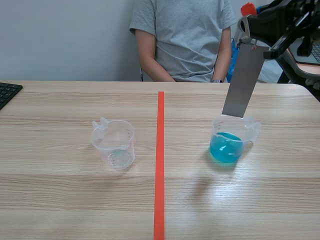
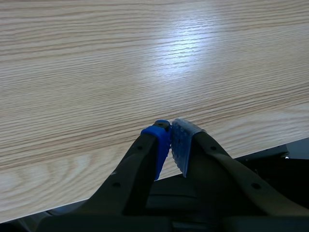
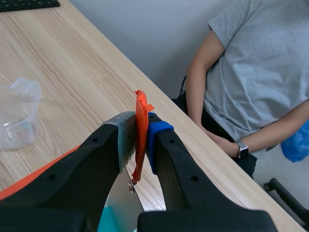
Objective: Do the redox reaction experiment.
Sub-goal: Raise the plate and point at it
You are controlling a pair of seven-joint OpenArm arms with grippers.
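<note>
A grey metal strip (image 1: pixel 243 82) hangs tilted from my right gripper (image 1: pixel 248 35), raised at the far right. Its lower end reaches the rim of a clear beaker of blue liquid (image 1: pixel 227 145), above the liquid. In the right wrist view my right gripper (image 3: pixel 141 128) is shut on the strip's orange tab (image 3: pixel 140 108), and the grey strip (image 3: pixel 120 205) hangs below it. An empty clear beaker (image 1: pixel 115 144) stands left of the tape line; the right wrist view shows this empty beaker (image 3: pixel 17 118) too. My left gripper (image 2: pixel 171 145) is shut on nothing over the table's edge.
An orange-red tape line (image 1: pixel 160 165) splits the wooden table (image 1: pixel 75 200) down the middle. A person in a grey shirt (image 1: pixel 182 40) sits across the table. A black keyboard (image 1: pixel 7 92) lies at the far left edge.
</note>
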